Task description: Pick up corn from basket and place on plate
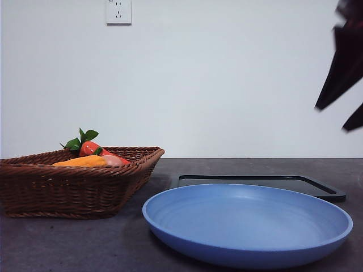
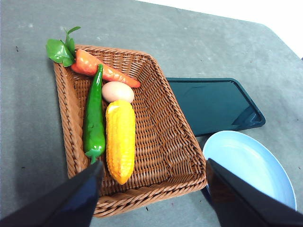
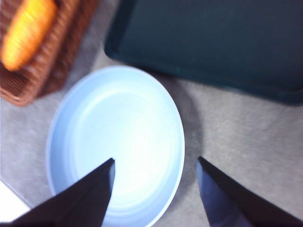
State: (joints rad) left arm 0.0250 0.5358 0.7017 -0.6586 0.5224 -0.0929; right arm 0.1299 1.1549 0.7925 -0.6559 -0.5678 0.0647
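You see 1 corn | 1 green pepper | 1 carrot | 1 egg | 1 basket | 1 plate | 1 black tray | 2 grippers: left gripper, right gripper

Glossy corn — woven wicker basket; matte plate

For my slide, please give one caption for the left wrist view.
Open left gripper above the basket holding the corn.
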